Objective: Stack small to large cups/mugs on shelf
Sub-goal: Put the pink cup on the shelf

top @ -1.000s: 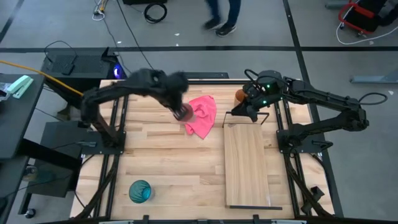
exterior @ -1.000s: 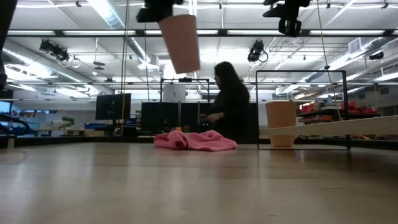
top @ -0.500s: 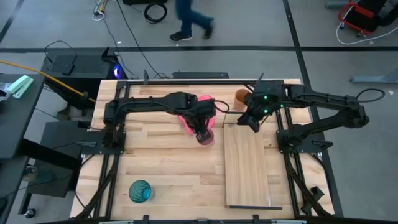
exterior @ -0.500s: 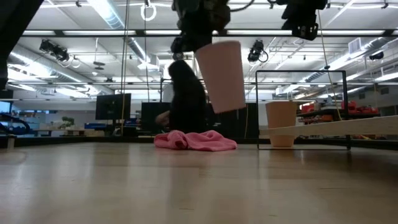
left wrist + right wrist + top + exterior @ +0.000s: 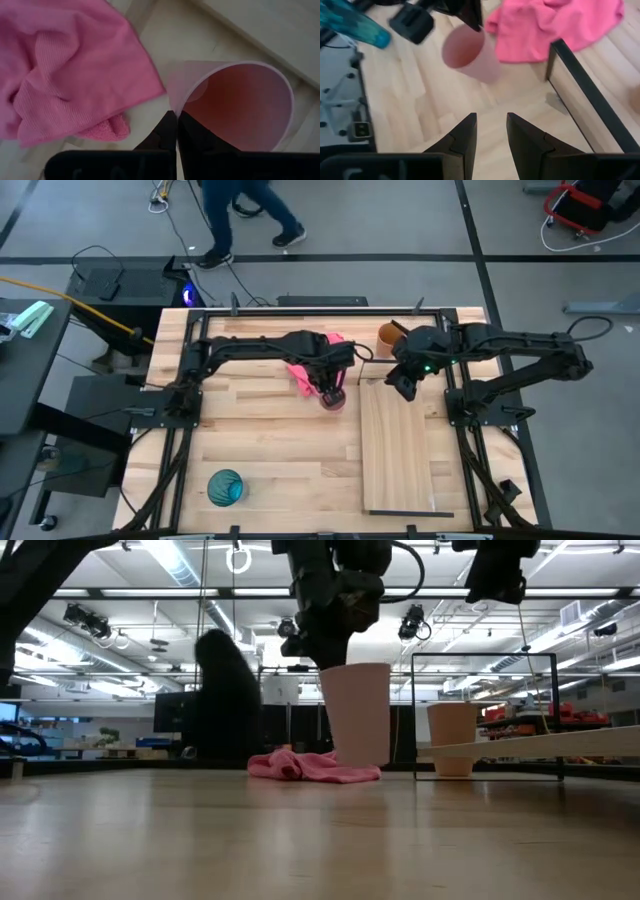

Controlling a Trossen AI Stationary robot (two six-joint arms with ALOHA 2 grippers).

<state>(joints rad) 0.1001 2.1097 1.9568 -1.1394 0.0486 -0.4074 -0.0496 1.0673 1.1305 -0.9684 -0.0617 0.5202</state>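
My left gripper (image 5: 328, 385) is shut on the small pink cup (image 5: 332, 399), which is upright and low over the tabletop beside the pink cloth (image 5: 312, 366); the cup also shows in the low view (image 5: 358, 715). My right gripper (image 5: 404, 381) is open and empty above the far end of the light-wood shelf (image 5: 400, 450), by its black wire frame (image 5: 580, 85). The orange-brown cup (image 5: 388, 335) stands on the tabletop beyond that frame. The teal cup (image 5: 225, 487) stands near the table's near left corner. My left gripper holds the pink cup by its rim (image 5: 178, 106), one finger inside (image 5: 189, 131) and one outside the wall. The fingers come from above, pointing down. The cup hangs upright, mouth up, below the fingers; its base (image 5: 360, 762) looks just clear of the table.
The pink cloth lies crumpled on the far middle of the table, right beside the cup. The shelf board runs from the frame toward the near edge on the right. A person walks on the floor beyond the far edge (image 5: 240, 215).
My left gripper has carried the pink cup from over the cloth's left side toward the table's right and near edge, then down. The cup, tilted earlier, now hangs upright and low by the cloth. My right gripper has shifted a little toward the near edge.
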